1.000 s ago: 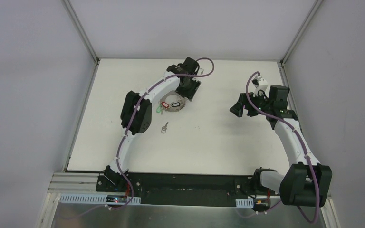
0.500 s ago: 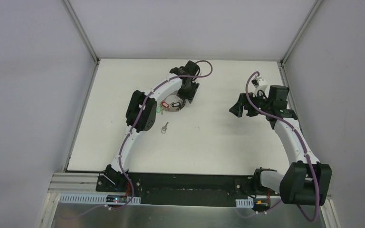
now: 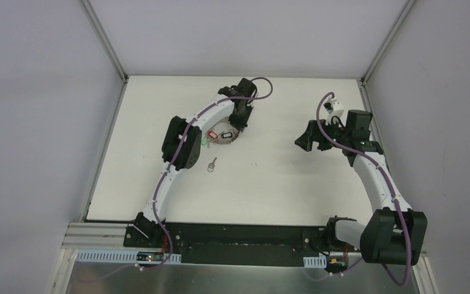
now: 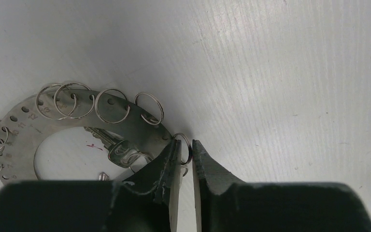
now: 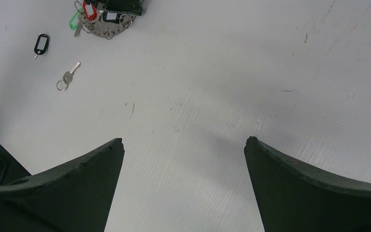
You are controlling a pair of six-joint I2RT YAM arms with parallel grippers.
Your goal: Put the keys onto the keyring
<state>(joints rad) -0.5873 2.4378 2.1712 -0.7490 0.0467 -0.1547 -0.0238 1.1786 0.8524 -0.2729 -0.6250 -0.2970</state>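
The keyring [image 3: 222, 136] is a flat grey metal ring plate [image 4: 125, 123] with numbered holes and several small split rings; red, green and black tags hang on it [image 5: 91, 12]. One silver key [image 4: 110, 145] lies inside it. My left gripper [image 4: 186, 145] sits at the plate's edge, its jaws closing on one small split ring [image 4: 187, 145]. It also shows in the top view [image 3: 240, 124]. A loose silver key [image 3: 212, 164] with its own small ring lies on the table [image 5: 67, 77]. My right gripper [image 5: 183, 140] is wide open and empty, well to the right [image 3: 309, 138].
A loose black key tag [image 5: 41, 44] lies left of the loose key; the left arm's elbow [image 3: 180, 147] hides it from above. Metal frame rails [image 3: 107, 116] and grey walls bound the white table on the left, right and back.
My left wrist has dropped to the keyring's right edge and the elbow has swung a little right. The keyring nudged slightly. The right arm has barely moved.
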